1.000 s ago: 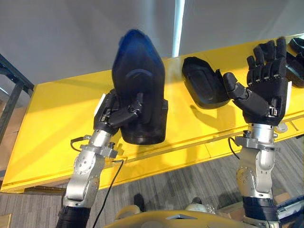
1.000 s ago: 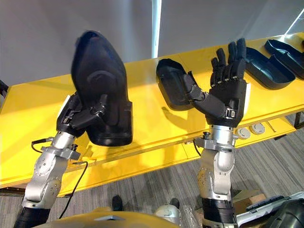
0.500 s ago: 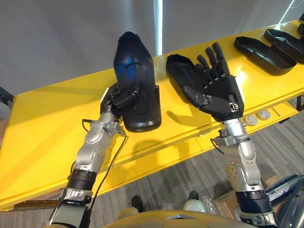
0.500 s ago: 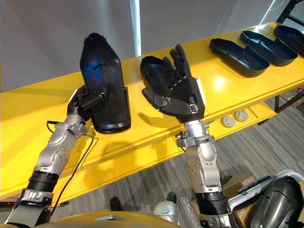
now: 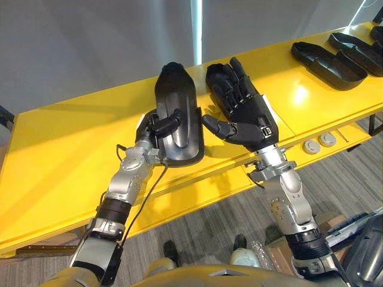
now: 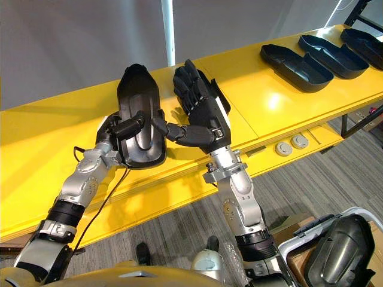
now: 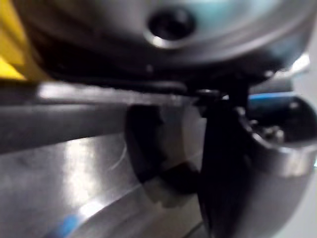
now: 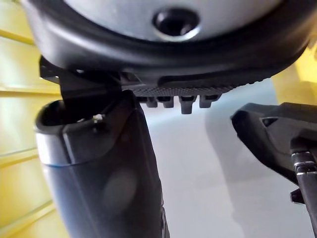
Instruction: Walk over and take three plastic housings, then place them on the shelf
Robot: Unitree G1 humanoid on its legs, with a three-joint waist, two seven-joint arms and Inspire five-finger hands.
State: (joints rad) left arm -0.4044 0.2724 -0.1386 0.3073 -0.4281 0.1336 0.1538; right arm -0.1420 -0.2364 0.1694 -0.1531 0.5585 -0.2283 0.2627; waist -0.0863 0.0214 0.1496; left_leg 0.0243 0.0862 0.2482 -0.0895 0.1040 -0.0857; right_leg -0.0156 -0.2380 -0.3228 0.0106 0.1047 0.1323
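Black glossy plastic housing (image 5: 179,104), tapered shell, gripped by left hand (image 5: 157,125), thumb curled across; right hand (image 5: 251,113) fingers straight, spread; smooth yellow shelf (image 5: 60,143).

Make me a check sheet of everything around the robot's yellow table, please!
Surface: long yellow shelf top, flat and glossy.
Job's things: black plastic housing shell gripped in the left hand; other black plastic housings lie at the right end.
Clutter: two small round silver discs on the front ledge.
Hands: left hand curled round the shell; right hand open, fingers straight, beside it.
Cables: thin black ones at both wrists.
Surroundings: grey wall, grey carpet floor, dark moulded shell low on the right.
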